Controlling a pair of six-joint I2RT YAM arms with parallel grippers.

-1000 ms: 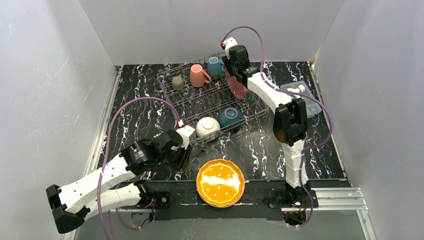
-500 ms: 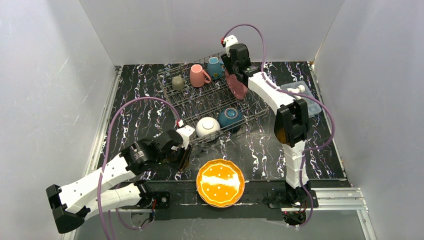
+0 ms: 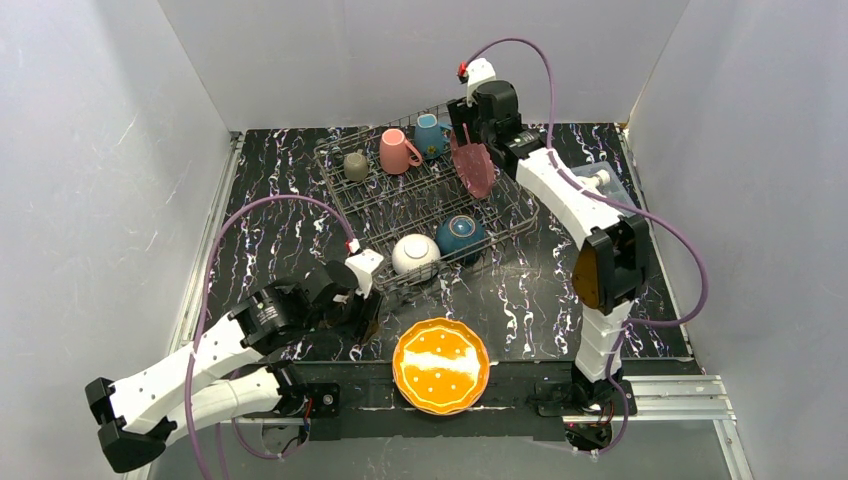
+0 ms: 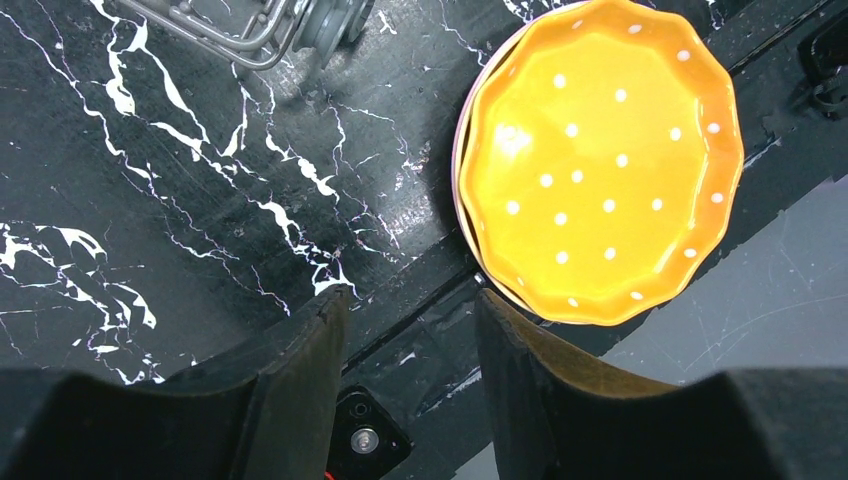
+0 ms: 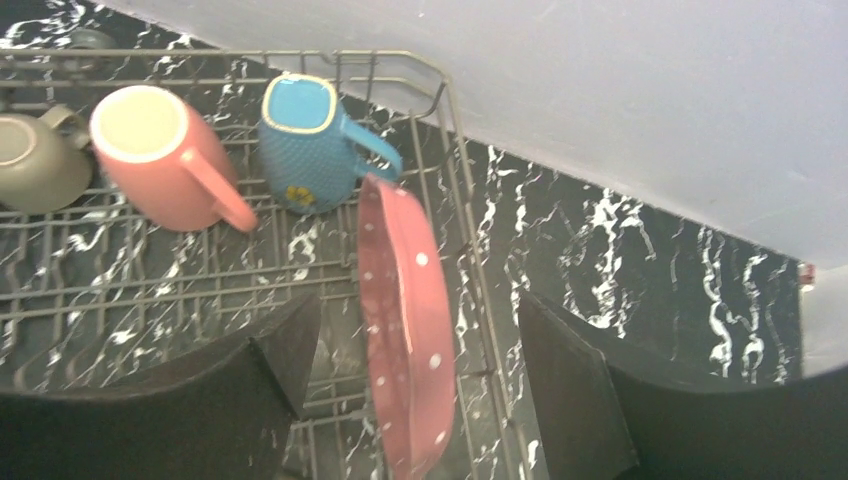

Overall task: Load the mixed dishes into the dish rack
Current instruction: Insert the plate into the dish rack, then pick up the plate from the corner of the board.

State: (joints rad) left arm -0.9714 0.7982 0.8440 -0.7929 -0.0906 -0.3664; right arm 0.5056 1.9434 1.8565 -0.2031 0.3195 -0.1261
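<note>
Down at the left, the left gripper (image 4: 410, 330) hangs low over the near edge of the black marbled table (image 3: 270, 220), its fingers partly spread with nothing between them. Just to its right lies the orange plate (image 3: 441, 366), flat at the table's front edge, with a paler plate rim peeking out from under it in the left wrist view. Behind sits the dish rack (image 3: 400, 200). Along its far side are the grey-olive mug (image 3: 356, 165), the pink mug (image 3: 398, 150) and the blue mug (image 3: 431, 135). At its near side are the white bowl (image 3: 415, 254) and the teal bowl (image 3: 460, 235). At the rack's right end the dark red plate (image 5: 405, 330) stands on edge. The right gripper (image 5: 415, 315) hovers over it, fingers wide to either side and clear of the plate. Further right, a clear plastic box (image 3: 610, 195) rests on the table, partly behind the arm.
</note>
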